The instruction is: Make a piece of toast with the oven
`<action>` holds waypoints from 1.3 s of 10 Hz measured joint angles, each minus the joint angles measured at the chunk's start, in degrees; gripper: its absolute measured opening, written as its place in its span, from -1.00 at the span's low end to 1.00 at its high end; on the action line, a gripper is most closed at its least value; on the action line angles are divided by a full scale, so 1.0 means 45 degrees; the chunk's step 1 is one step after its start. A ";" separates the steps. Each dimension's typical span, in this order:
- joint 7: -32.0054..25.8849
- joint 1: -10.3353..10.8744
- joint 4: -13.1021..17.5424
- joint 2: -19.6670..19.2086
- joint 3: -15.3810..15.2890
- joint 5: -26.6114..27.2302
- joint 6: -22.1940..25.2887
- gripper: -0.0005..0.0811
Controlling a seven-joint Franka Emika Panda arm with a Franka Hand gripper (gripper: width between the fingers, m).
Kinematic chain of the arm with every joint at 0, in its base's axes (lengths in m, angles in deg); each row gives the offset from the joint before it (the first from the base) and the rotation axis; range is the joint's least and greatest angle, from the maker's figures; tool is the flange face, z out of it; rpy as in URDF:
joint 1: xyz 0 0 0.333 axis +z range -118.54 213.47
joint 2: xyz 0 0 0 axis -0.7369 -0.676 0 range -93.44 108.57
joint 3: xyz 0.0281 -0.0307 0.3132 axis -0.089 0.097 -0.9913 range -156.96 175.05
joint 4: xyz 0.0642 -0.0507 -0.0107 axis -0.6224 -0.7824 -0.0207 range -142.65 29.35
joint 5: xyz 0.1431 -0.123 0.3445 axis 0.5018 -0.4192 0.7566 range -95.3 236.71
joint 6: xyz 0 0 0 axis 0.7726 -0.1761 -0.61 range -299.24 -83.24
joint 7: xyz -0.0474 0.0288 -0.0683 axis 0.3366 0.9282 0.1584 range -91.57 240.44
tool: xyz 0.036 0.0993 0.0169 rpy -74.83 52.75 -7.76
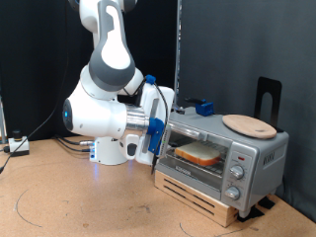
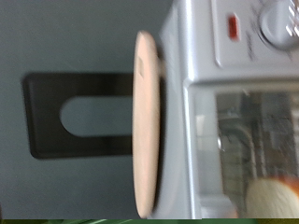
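A: Nearest the exterior camera is the brown surface (image 1: 89,202), bare in the foreground. Past it stands the toaster oven (image 1: 222,158) on a slatted wooden base (image 1: 197,196), towards this view's right.

B: And the piece of toast?

A: The piece of toast (image 1: 197,154) lies inside the oven on the rack, seen through the glass door (image 1: 196,158), which looks closed. A round wooden board (image 1: 249,125) rests on the oven's roof, with a black stand (image 1: 268,99) behind it.

B: Where's the gripper?

A: The white arm (image 1: 109,99) bends down at the oven's left end in this view. The gripper (image 1: 158,126) sits close against that end, by the upper corner of the door. I cannot tell how far its fingers stand apart; the wrist hardware hides them.

B: The wrist view?

A: No fingers show in it. It shows the board (image 2: 145,121) edge-on, the dark stand (image 2: 75,117) beyond, the oven's silver body (image 2: 187,56), a red light or button (image 2: 234,25) beside a knob (image 2: 280,21), and a pale corner of the toast (image 2: 271,198) behind the glass.

B: So the bread is loaded?

A: I judge so, with the door shut. To do this stage well, the gripper should stay clear of the board, and any contact with the oven should be light, so it doesn't slide on its base.
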 joint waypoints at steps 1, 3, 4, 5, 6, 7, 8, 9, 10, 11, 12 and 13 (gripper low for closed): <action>0.0534 0.0065 0.0515 -0.0460 -0.0053 -0.0070 0.0172 0.99; 0.1190 0.0300 0.1909 -0.1597 -0.0082 -0.1336 0.0577 0.99; 0.1191 0.0471 0.2511 -0.2095 -0.0081 -0.1971 0.0409 0.99; 0.1190 0.0646 0.2942 -0.2505 -0.0077 -0.2329 -0.0142 0.99; 0.1156 0.0835 0.3184 -0.2821 -0.0079 -0.2366 -0.1156 0.99; 0.1131 0.0986 0.3355 -0.3029 -0.0073 -0.2366 -0.1685 0.99; 0.1162 0.0958 0.3353 -0.3032 -0.0074 -0.2365 -0.1405 0.99; 0.0879 0.0920 0.3374 -0.3085 -0.0077 -0.2213 -0.1112 0.99; 0.0749 0.0913 0.3513 -0.3287 -0.0080 -0.2191 -0.0803 0.99; 0.0611 0.0947 0.3830 -0.3703 -0.0087 -0.2339 -0.0516 0.99; 0.0345 0.1051 0.4169 -0.4213 -0.0087 -0.2736 -0.0493 0.99; 0.0064 0.1218 0.4485 -0.4702 -0.0086 -0.3294 -0.0611 0.99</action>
